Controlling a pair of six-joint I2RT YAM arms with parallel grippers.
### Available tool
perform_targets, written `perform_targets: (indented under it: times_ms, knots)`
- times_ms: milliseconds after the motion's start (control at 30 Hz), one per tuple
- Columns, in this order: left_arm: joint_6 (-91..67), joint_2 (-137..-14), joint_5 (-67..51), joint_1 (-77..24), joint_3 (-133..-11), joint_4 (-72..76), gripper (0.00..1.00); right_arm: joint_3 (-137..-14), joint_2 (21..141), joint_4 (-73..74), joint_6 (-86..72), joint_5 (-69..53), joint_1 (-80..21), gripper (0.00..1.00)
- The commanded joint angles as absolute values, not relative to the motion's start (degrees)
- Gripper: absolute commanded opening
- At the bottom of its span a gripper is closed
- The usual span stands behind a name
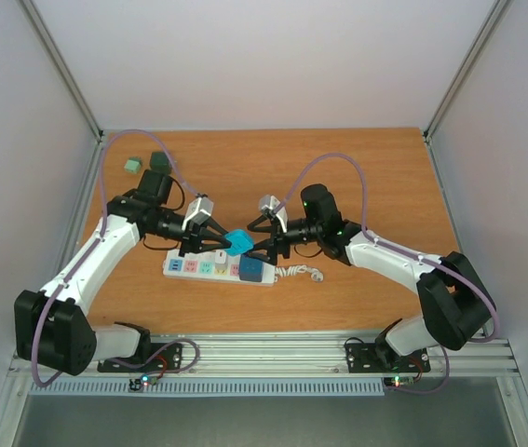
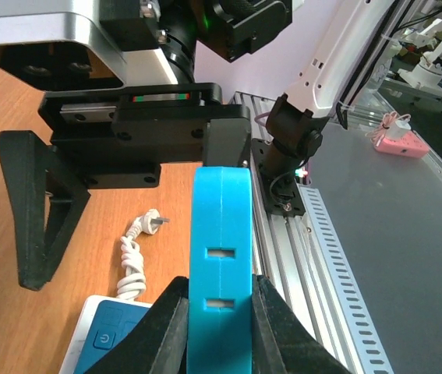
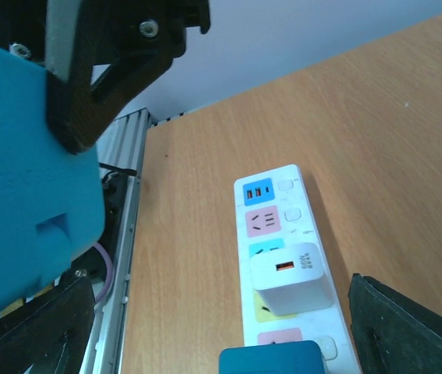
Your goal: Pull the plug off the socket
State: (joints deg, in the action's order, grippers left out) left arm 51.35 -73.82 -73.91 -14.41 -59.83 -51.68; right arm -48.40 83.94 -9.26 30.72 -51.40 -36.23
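Note:
The long white socket strip (image 1: pixel 209 268) with pastel panels lies near the table's front, its curly cord (image 1: pixel 296 273) at its right end. My left gripper (image 1: pixel 226 244) is shut on a bright blue plug (image 1: pixel 239 243) and holds it above the strip, clear of it. In the left wrist view the plug (image 2: pixel 221 249) stands upright between the fingers, over the strip's blue end (image 2: pixel 110 336). My right gripper (image 1: pixel 265 247) is open and empty, just right of the held plug. In the right wrist view its jaws hang wide over the strip (image 3: pixel 298 210). A white charger (image 3: pixel 291 276) and a dark blue plug (image 3: pixel 271 358) sit in the strip.
Two green blocks (image 1: pixel 132 165) (image 1: pixel 158 159) lie at the back left of the table. An aluminium rail (image 1: pixel 264 354) runs along the front edge, close to the strip. Grey walls close in the table on three sides.

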Motion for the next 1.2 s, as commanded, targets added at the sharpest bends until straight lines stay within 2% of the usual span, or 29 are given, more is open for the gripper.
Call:
perform_targets:
  times_ms: [0, 1167]
  knots:
    - [49.18, -72.80, -75.30, -14.09, -58.96, -47.56, 0.04, -46.98, 82.31, -12.20, 28.51, -52.48, -37.71, 0.90]
    - [43.78, -70.62, -73.10, -14.23, -53.41, -38.20, 0.03, -48.61, 83.09, -18.33, 19.05, -46.48, -38.49, 0.88]
